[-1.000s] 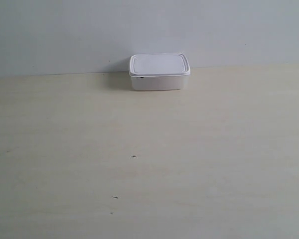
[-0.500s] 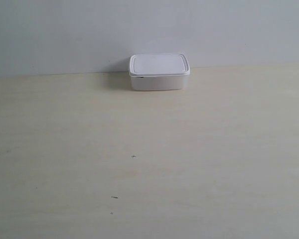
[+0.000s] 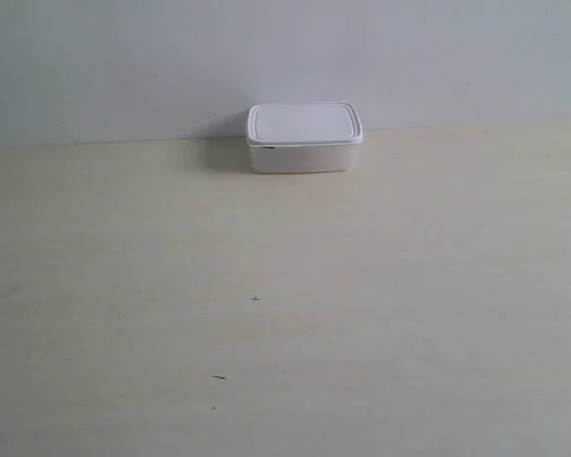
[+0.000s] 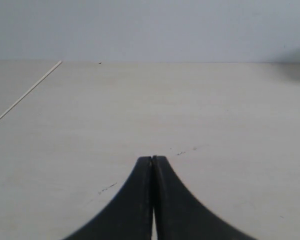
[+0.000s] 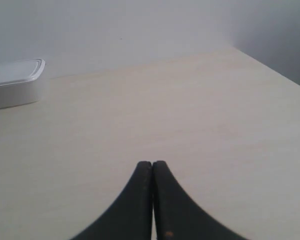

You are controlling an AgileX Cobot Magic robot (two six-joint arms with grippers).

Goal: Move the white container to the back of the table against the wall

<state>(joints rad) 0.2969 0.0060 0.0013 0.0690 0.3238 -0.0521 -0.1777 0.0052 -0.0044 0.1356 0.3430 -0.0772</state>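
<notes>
Left tool point(image 4: 153, 160) and right tool point(image 5: 152, 165) both pinched closed, empty, angled low over the desk point(image 3: 381, 286). White container point(image 3: 304, 138) sits well ahead of the right tool, back against the wall point(image 3: 124, 67).

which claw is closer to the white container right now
Right, most likely. The right claw, shut, has the white container in its wrist view, apart from it across the table. The left claw, also shut, sees only table and wall, no container.
</notes>
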